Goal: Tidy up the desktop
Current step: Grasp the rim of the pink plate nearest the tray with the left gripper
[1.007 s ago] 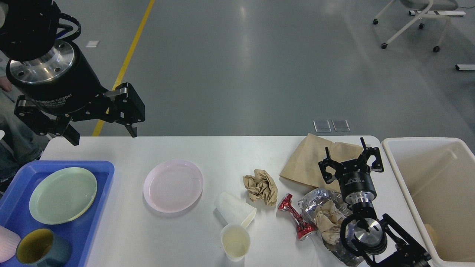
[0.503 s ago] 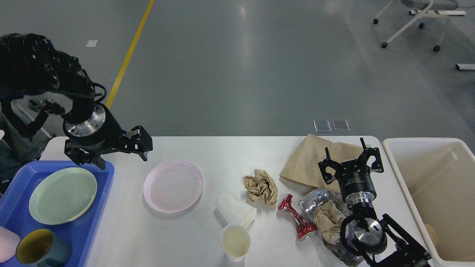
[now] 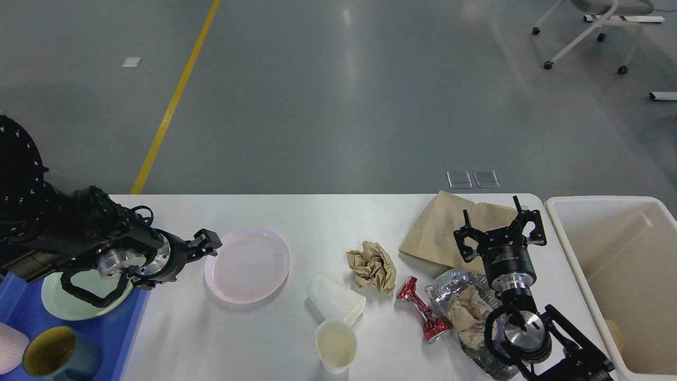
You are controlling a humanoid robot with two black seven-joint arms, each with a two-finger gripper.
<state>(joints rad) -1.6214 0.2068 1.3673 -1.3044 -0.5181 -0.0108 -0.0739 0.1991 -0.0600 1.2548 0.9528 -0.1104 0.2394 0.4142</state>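
From the head view, the desktop spans the lower frame between a blue tray and a cream bin. The left gripper sits low at the pink plate's left rim; its finger spread cannot be told. The right gripper stands spread wide, empty, above a brown paper bag.

Only print in view: small white lettering on the black cylindrical body of the right gripper, too small to make out; crushed red metal can shows white marks, not legible; no other labels, numbers or signs readable.
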